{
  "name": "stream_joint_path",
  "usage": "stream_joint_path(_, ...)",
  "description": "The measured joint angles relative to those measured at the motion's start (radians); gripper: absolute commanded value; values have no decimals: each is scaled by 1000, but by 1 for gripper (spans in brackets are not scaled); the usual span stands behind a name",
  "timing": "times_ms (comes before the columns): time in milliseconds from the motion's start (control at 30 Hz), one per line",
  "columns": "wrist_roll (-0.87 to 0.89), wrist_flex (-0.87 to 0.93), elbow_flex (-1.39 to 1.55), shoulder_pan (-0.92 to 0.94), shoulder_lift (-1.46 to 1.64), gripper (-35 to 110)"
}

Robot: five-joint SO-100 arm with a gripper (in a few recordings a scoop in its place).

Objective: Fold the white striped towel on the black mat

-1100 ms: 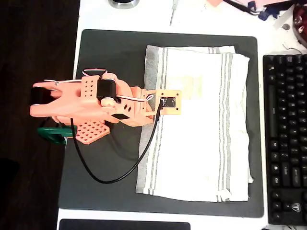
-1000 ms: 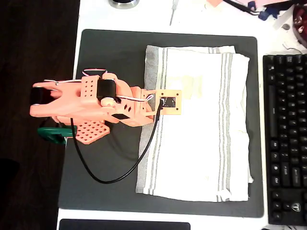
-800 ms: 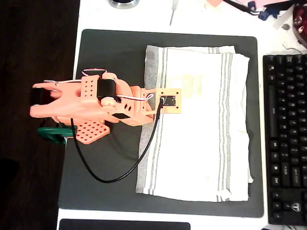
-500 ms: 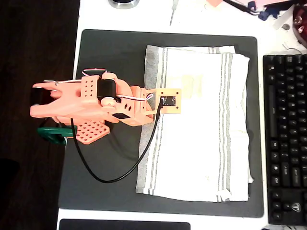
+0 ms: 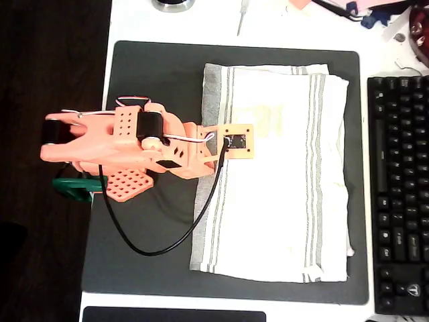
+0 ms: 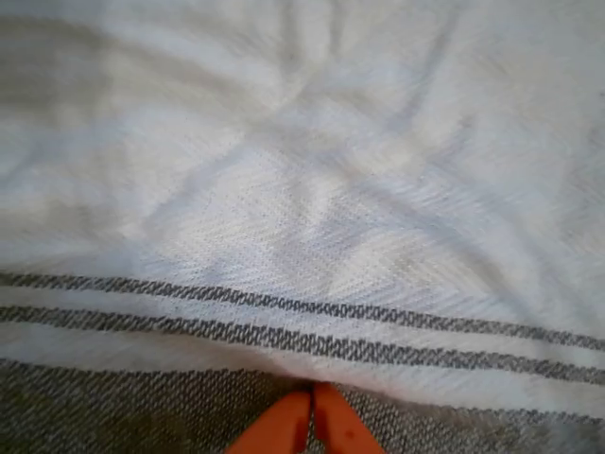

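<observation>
The white striped towel (image 5: 281,174) lies spread on the right half of the black mat (image 5: 154,67), its grey border band along the left edge. My orange arm (image 5: 134,144) reaches in from the left, and its wrist camera board sits over that left edge. In the wrist view my gripper (image 6: 312,413) is shut, the two orange fingertips (image 6: 284,430) pressed together on the towel's grey border band (image 6: 113,411), just below the two dark stripes. The cloth (image 6: 312,189) beyond the tips is lightly wrinkled. The overhead view hides the fingers under the arm.
A black keyboard (image 5: 399,194) runs along the mat's right side. A black cable (image 5: 167,245) loops from the wrist across the mat's bare left part. A green clamp (image 5: 70,189) sits at the table's left edge, and small clutter lies at the back.
The arm's body has shifted a little up in the overhead view. The towel has kept its shape and place.
</observation>
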Motion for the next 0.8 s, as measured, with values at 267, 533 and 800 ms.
stream_joint_path(267,-34,49,-255,-80,-242,0)
stream_joint_path(533,143,20,-592,-296,-647,0)
stream_joint_path(800,348,-9,-890,-591,-968,0)
